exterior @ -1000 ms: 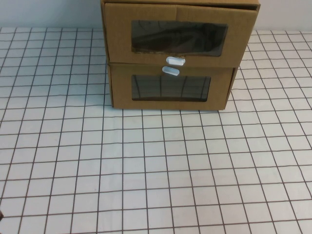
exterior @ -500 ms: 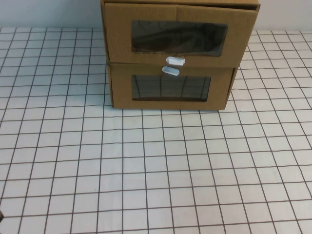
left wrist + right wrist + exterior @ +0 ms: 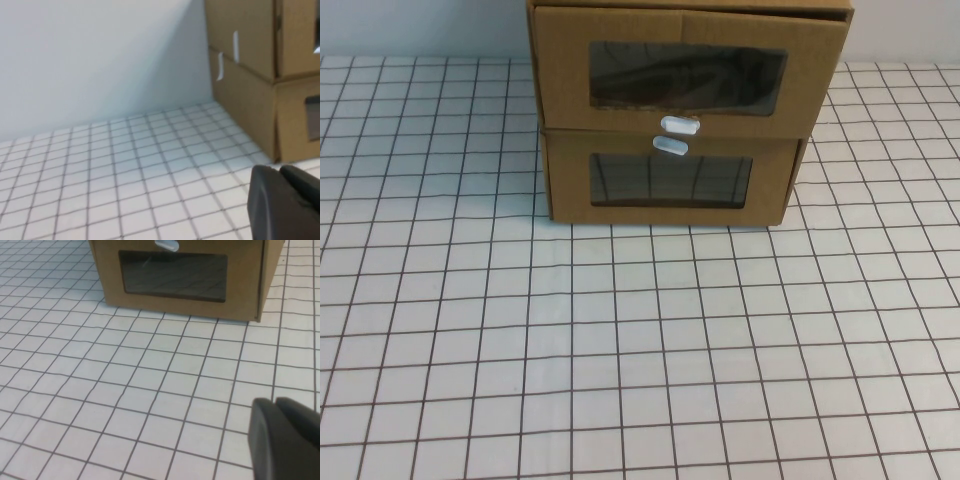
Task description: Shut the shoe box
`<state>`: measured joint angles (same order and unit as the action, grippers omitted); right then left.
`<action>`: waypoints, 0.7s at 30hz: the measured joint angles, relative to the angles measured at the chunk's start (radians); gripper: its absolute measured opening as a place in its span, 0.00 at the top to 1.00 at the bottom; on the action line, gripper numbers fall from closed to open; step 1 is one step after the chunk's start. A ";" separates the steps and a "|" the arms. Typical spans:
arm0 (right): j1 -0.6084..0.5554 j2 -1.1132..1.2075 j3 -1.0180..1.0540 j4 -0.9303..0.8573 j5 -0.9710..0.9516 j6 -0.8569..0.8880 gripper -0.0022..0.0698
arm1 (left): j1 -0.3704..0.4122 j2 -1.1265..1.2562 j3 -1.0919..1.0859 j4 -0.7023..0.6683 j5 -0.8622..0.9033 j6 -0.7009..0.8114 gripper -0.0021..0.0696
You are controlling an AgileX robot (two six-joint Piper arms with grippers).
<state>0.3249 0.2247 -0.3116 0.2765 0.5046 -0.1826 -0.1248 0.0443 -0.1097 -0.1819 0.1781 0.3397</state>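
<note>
The shoe box (image 3: 690,80) is the upper of two stacked brown cardboard boxes at the back of the table. It has a clear window and a white pull tab (image 3: 680,125) at the front's lower edge. Its drawer front juts out past the box below. Its side shows in the left wrist view (image 3: 245,35). My left gripper (image 3: 278,172) is shut and empty, low over the table, left of the boxes and apart from them. My right gripper (image 3: 276,406) is shut and empty, in front of the boxes. Neither gripper shows in the high view.
The lower windowed box (image 3: 670,185) has its white tab (image 3: 670,146) at the front's upper edge; it also shows in the right wrist view (image 3: 180,275). The table (image 3: 620,350) wears a white cloth with a black grid. A pale wall (image 3: 100,60) stands behind.
A small dark tip at the lower left corner of the high view has gone out of view. The boxes have not moved.
</note>
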 joint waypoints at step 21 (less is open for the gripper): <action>0.000 0.000 0.000 0.000 0.002 0.000 0.99 | 0.042 -0.052 0.136 0.028 0.213 -0.008 0.98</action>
<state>0.3249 0.2247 -0.3116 0.2765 0.5062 -0.1826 -0.0825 -0.0076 0.0263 -0.1536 0.3911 0.3318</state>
